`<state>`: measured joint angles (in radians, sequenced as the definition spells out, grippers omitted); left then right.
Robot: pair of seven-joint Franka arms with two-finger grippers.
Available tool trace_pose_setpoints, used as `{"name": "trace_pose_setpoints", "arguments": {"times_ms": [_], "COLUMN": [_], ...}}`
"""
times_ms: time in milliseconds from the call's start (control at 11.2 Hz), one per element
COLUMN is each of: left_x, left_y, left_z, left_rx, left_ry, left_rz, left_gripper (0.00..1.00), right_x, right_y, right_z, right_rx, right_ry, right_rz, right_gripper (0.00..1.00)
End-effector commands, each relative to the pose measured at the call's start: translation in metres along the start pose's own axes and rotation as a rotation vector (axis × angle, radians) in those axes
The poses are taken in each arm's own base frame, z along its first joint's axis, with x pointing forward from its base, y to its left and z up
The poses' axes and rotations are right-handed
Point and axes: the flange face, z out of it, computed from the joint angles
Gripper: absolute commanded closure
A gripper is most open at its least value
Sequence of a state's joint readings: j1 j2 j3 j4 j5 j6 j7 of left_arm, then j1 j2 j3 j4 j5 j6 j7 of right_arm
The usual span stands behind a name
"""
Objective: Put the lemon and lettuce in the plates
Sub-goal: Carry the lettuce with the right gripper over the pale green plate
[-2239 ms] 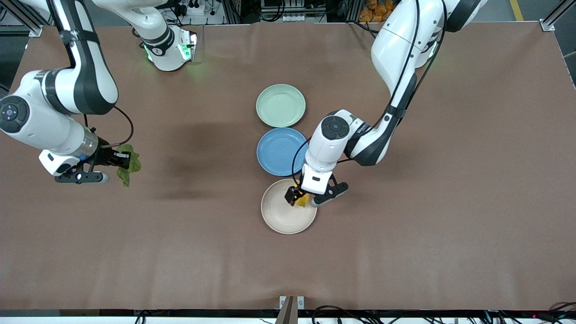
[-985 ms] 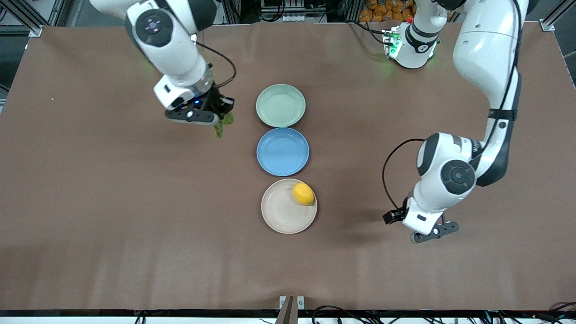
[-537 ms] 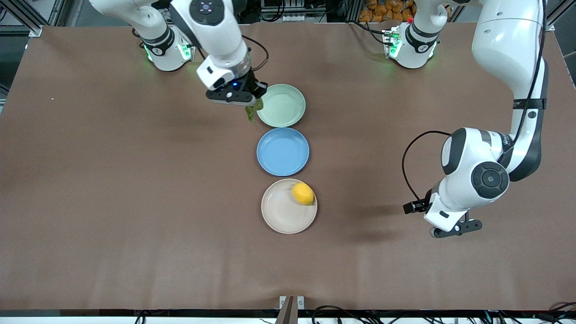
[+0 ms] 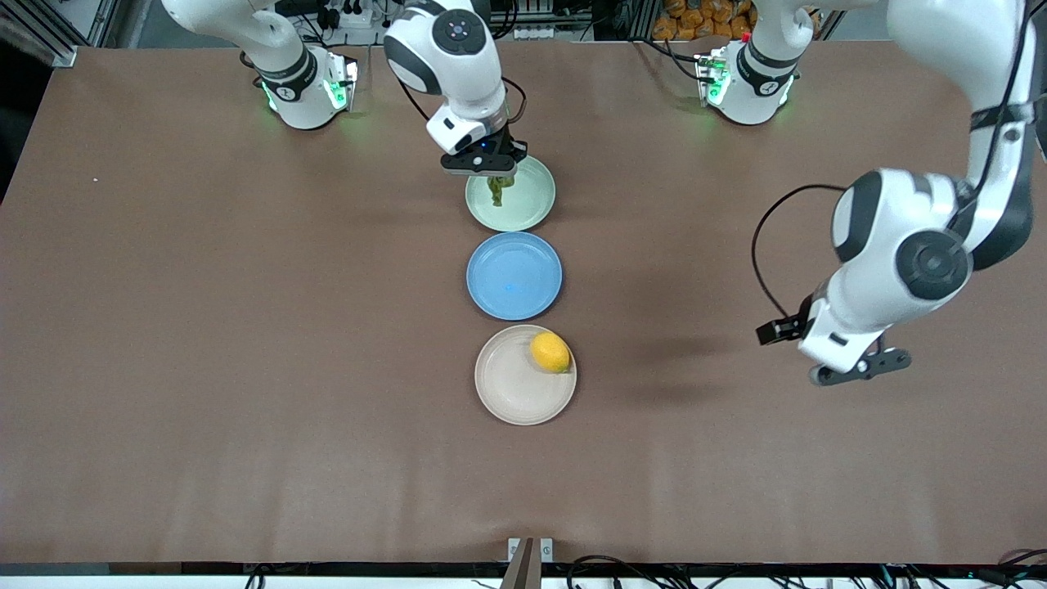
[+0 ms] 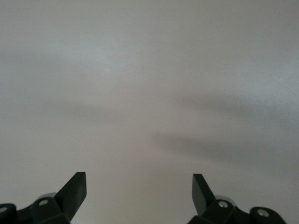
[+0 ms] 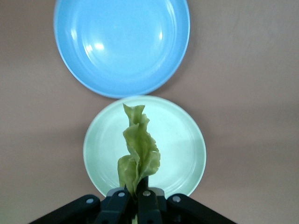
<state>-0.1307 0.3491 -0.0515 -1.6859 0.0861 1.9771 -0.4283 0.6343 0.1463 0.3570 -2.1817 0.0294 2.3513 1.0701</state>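
Observation:
My right gripper (image 4: 493,173) is shut on the lettuce (image 4: 497,191), a wrinkled green leaf that hangs over the mint green plate (image 4: 532,204). In the right wrist view the lettuce (image 6: 138,149) dangles from my right gripper (image 6: 138,192) above the mint plate (image 6: 182,140). The yellow lemon (image 4: 550,352) lies in the beige plate (image 4: 511,384), at its rim toward the left arm's end. My left gripper (image 4: 855,370) is open and empty, up over bare table toward the left arm's end. Its fingertips (image 5: 77,184) show only tablecloth between them.
A bright blue plate (image 4: 514,275) sits between the mint and beige plates; it also shows in the right wrist view (image 6: 121,44). The three plates form a row down the table's middle. Brown cloth covers the table (image 4: 245,368).
My right gripper has carried the lettuce from beside the mint plate to over it. My left arm has risen and drawn away from the beige plate, where the lemon stays.

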Motion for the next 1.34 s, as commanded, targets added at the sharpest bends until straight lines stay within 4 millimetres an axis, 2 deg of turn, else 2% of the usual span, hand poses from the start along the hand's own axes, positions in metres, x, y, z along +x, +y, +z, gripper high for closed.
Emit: {"name": "trace_pose_setpoints", "arguments": {"times_ms": [0, 179, 358, 448, 537, 627, 716, 806, 896, 1164, 1254], "left_x": [-0.037, -0.043, -0.047, -0.050, -0.056, -0.064, -0.065, -0.063, -0.064, -0.066, -0.066], "left_y": [-0.054, -0.082, -0.085, -0.085, -0.087, -0.086, -0.089, -0.093, -0.090, -0.082, -0.079], "left_z": [-0.066, -0.109, -0.146, -0.151, -0.167, -0.184, -0.199, -0.207, -0.209, -0.209, -0.209], "left_rx": [-0.019, -0.040, -0.099, -0.136, -0.137, -0.113, -0.102, -0.084, -0.081, -0.075, -0.073], "left_ry": [0.053, 0.104, 0.151, 0.102, 0.085, 0.030, 0.005, 0.008, 0.012, 0.013, 0.012], "left_rz": [0.011, -0.011, 0.045, 0.043, 0.061, 0.156, 0.237, 0.276, 0.288, 0.302, 0.310], "left_gripper": [0.00, 0.00, 0.00, 0.00, 0.00, 0.00, 0.00, 0.00, 0.00, 0.00, 0.00], "right_x": [-0.027, -0.037, -0.038, -0.036, -0.033, -0.027, -0.026, -0.026, -0.018, 0.007, 0.019], "right_y": [-0.014, -0.020, -0.021, -0.021, -0.019, -0.015, -0.015, -0.017, -0.016, -0.010, -0.003], "right_z": [0.026, 0.056, 0.086, 0.095, 0.096, 0.096, 0.094, 0.090, 0.079, 0.018, -0.004], "right_rx": [-0.025, -0.053, -0.074, -0.071, -0.072, -0.076, -0.076, -0.073, -0.082, -0.118, -0.105], "right_ry": [0.003, 0.048, 0.081, 0.080, 0.079, 0.077, 0.073, 0.072, 0.081, 0.121, 0.139], "right_rz": [0.011, 0.000, -0.001, -0.005, 0.005, 0.018, 0.022, 0.023, 0.030, 0.067, 0.074], "right_gripper": [1.00, 1.00, 1.00, 0.99, 0.74, 0.48, 0.00, 0.00, 0.00, 0.00, 0.00]}}
